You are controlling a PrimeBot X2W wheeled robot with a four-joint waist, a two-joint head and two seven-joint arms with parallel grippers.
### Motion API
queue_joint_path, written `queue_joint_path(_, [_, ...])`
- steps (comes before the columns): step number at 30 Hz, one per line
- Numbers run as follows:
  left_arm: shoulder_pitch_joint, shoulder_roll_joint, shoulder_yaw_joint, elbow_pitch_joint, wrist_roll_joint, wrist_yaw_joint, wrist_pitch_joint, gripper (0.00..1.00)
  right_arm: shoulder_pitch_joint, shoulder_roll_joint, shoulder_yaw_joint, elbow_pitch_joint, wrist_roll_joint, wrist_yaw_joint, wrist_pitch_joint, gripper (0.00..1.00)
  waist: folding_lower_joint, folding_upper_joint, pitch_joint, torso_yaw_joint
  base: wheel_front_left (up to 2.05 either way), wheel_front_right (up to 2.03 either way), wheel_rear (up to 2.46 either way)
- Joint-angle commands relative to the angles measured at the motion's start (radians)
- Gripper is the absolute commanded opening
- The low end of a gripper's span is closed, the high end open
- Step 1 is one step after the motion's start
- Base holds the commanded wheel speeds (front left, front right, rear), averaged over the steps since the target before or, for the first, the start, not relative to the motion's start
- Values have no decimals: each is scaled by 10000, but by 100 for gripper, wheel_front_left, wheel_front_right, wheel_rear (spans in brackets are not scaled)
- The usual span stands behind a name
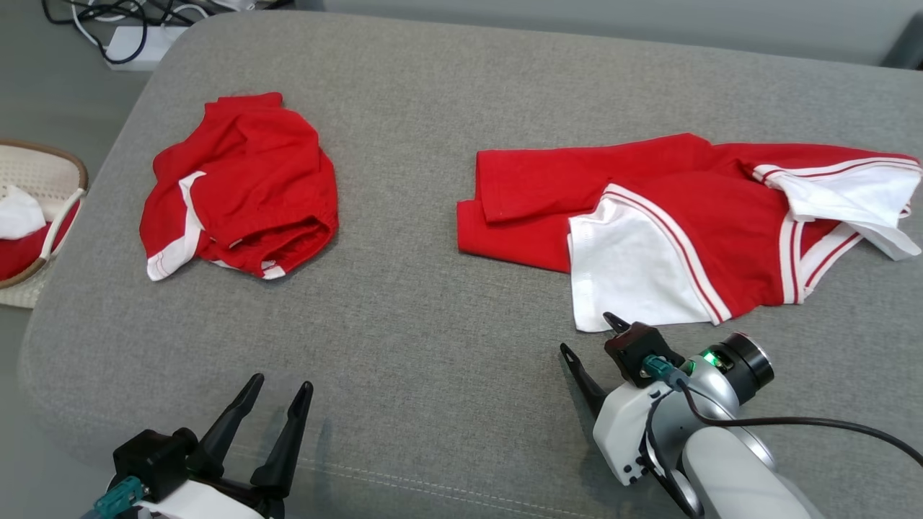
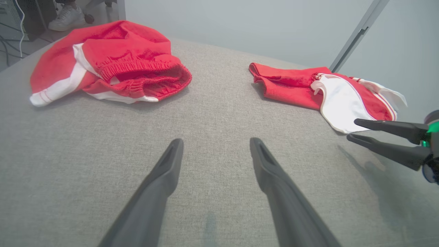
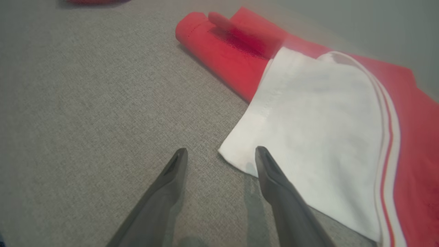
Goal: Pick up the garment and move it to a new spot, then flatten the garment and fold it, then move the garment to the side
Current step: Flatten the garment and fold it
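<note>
Garment point(image 1: 649, 209) spread on right of grey cushion point(image 1: 433, 324), both grippers empty.
Right gripper point(image 1: 587, 333) low at garment's white near corner, fingers apart, angled leftward. Left gripper point(image 1: 281, 383) at cushion's near edge, fingers apart, pointing ahead. Basket point(image 1: 78, 174) beside cushion's left end holds white cloth point(image 1: 18, 213) and red cloth point(image 1: 18, 256).

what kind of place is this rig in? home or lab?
Probably a lab or office set up for laundry folding. A grey upholstered cushion serves as the worktop, a power strip with loose cables lies on the floor beyond it, and a woven basket of clothes sits at its left.
</note>
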Motion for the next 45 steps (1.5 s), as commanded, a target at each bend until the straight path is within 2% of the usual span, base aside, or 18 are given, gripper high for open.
queue_joint_path(1, [-270, 297, 375, -222, -83, 2, -103, 100, -130, 112, 194, -155, -144, 29, 102, 100, 0, 0, 141, 146, 0, 0, 0])
queue_joint_path(12, [-376, 540, 350, -253, -320, 2, -103, 100, -204, 112, -484, -99, -697, 29, 382, 100, 0, 0, 471, 432, 0, 0, 0])
queue_joint_path(18, [-412, 595, 364, -243, -360, 2, -103, 100, -219, 112, -449, -78, -896, 29, 543, 100, 0, 0, 526, 481, 0, 0, 0])
queue_joint_path(19, [-415, 601, 373, -240, -370, 2, -103, 100, -226, 112, -423, -84, -917, 29, 585, 93, 0, 0, 538, 485, 0, 0, 0])
queue_joint_path(20, [-423, 605, 382, -238, -378, 2, -103, 100, -240, 112, -396, -78, -977, 29, 661, 71, 0, 0, 552, 490, 0, 0, 0])
queue_joint_path(22, [-437, 605, 394, -239, -386, 2, -103, 100, -250, 112, -527, -105, -1091, 29, 768, 17, 0, 0, 567, 494, 0, 0, 0])
queue_joint_path(23, [-439, 605, 403, -242, -388, 2, -103, 100, -247, 112, -631, -136, -1176, 29, 801, 0, 0, 0, 569, 488, 0, 0, 0])
queue_joint_path(32, [-300, 527, 507, -291, -225, 2, -103, 100, 128, 112, -1258, -855, -1421, 29, 546, 0, 0, 0, 157, -2, 0, 0, 0])
queue_joint_path(38, [-187, 354, 581, -432, 1, 2, -103, 100, 505, 112, -1526, -1828, -1124, 29, -208, 0, 0, 0, -197, -608, 0, 0, 0])
queue_joint_path(45, [-227, 253, 600, -578, 299, 2, -103, 100, 1200, 112, -2897, -3544, -889, 29, -1022, 0, 0, 0, -591, -1455, 0, 0, 0])
